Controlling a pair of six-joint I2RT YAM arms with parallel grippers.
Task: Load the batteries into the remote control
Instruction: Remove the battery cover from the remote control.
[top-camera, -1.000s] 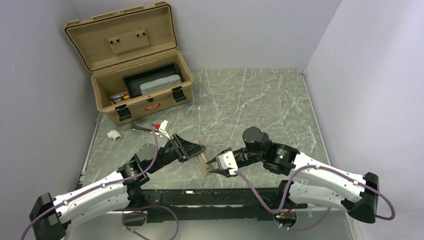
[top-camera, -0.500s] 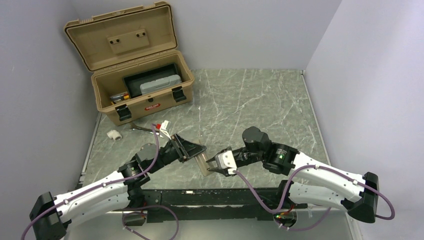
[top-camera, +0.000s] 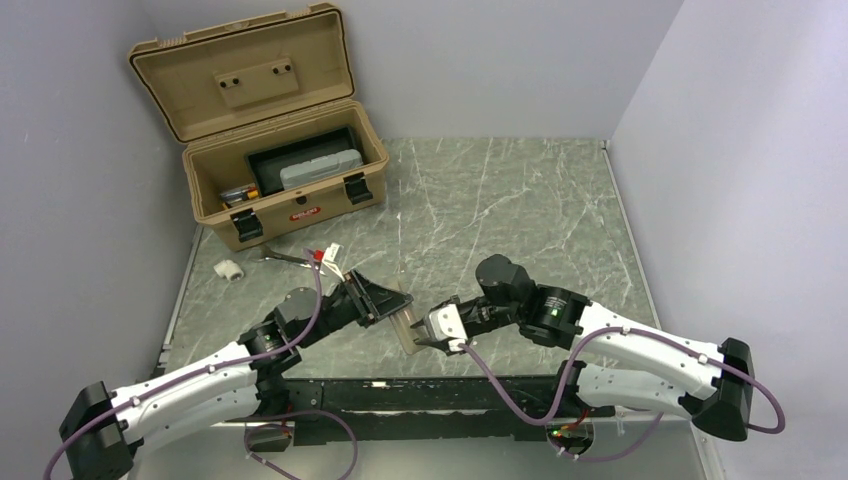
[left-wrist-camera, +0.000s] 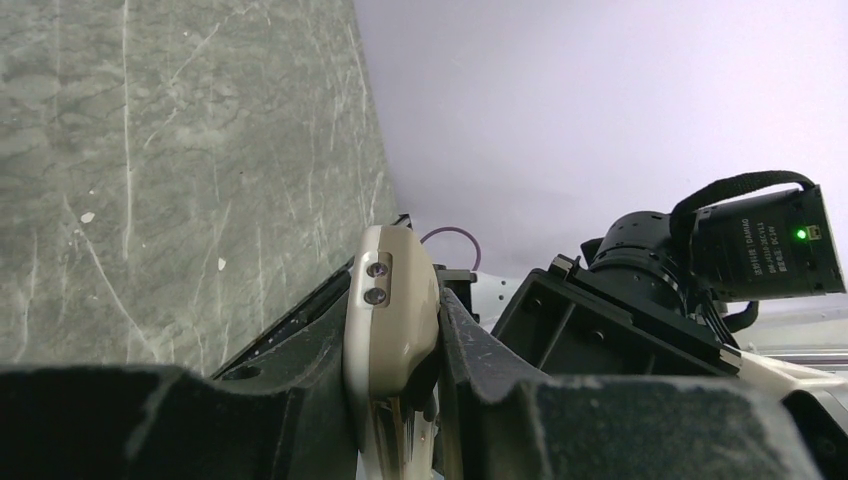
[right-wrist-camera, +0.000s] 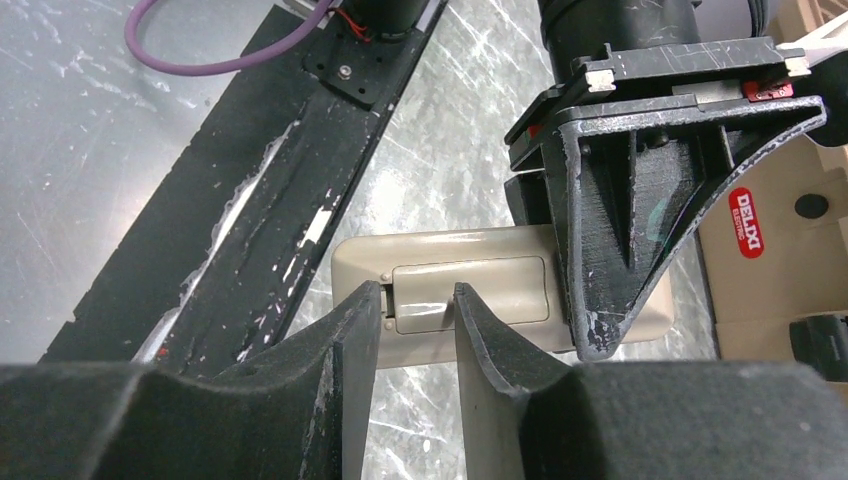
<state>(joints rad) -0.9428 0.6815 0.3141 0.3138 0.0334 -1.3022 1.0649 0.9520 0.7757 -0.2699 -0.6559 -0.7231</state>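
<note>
Being clamped edgewise in the left end effector, the seemingly light, slick remote control is being touched from three o'clock by the parted right end effector.

Only real change: the right gripper scooted a touch toward the worktop's left edge, closing in on the remote control, and its elbow slid left too.

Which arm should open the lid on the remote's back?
Right: the right pincer sits at the rectangular battery lid of the slim beige plastic remote, which the left pincer holds clamped.
</note>
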